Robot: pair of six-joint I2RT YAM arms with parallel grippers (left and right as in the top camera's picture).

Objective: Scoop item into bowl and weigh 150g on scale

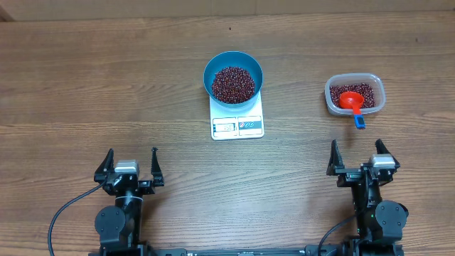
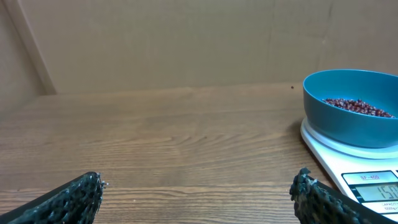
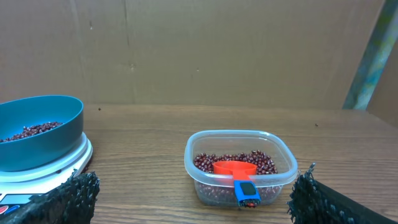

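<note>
Grippers, left (image 1: 131,162) & right (image 1: 357,155), sit w/ jaws spread wide, holding nothing, at the near table edge, well apart from the rest. Beans (image 1: 233,84) fill the bowl (image 1: 207,75) part-way, and it sits on the scale (image 1: 237,126) mid-table. More beans are in the tub (image 1: 329,96) to the right, w/ the scoop (image 1: 350,100) lying in it.

Risks: the readout is cut off in the left wrist view, so I can't confirm the weight. An extra scoop could overshoot. Nudging the bowl or scale would upset the reading. The scoop handle overhangs the tub rim, so a snag could tip the light tub & the loose beans would roll everywhere.

Materials:
- Beans: tiny ovals, dark red-brown.
- Bowl: smooth blue plastic, deep, round.
- Scale: flat white rectangle.
- Tub: clear, rounded corners.
- Scoop: orange w/ blue tip.
- Table (image 1: 85,78): wood grain.
</note>
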